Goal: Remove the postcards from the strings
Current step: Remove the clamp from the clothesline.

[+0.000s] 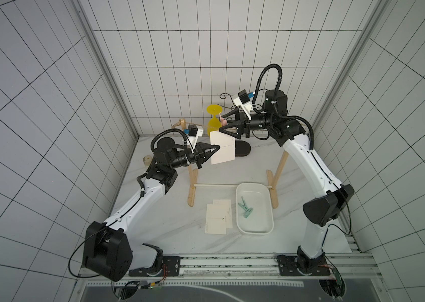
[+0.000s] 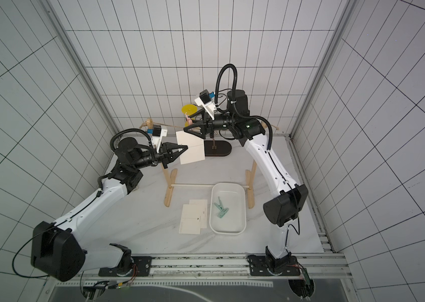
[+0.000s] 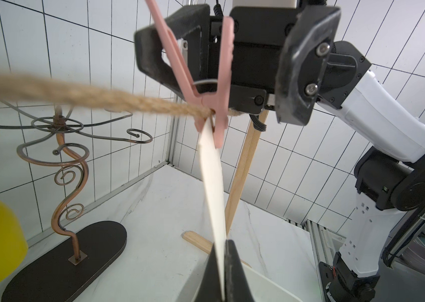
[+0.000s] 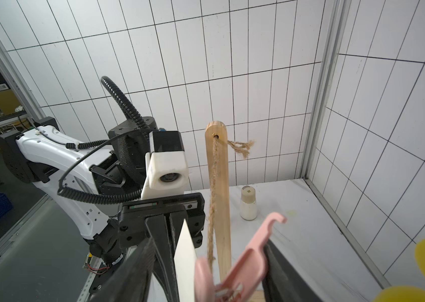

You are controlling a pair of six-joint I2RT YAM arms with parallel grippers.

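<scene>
Left jaws grip the hanging postcard (image 1: 224, 149); right jaws gape astride its clothespin (image 3: 225, 65).

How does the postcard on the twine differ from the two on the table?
The hanging postcard hangs from the twine, pinned by a pink clothespin; the table postcards lie flat, overlapping. The left gripper pinches the hanging postcard; nothing touches the table postcards. All are white rectangles.

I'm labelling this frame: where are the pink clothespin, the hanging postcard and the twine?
pink clothespin (image 3: 224, 78): left wrist view, on its straight leg.
hanging postcard (image 1: 227, 153): in a top view, on its face.
twine (image 3: 88, 98): left wrist view, mid-strand.
</scene>
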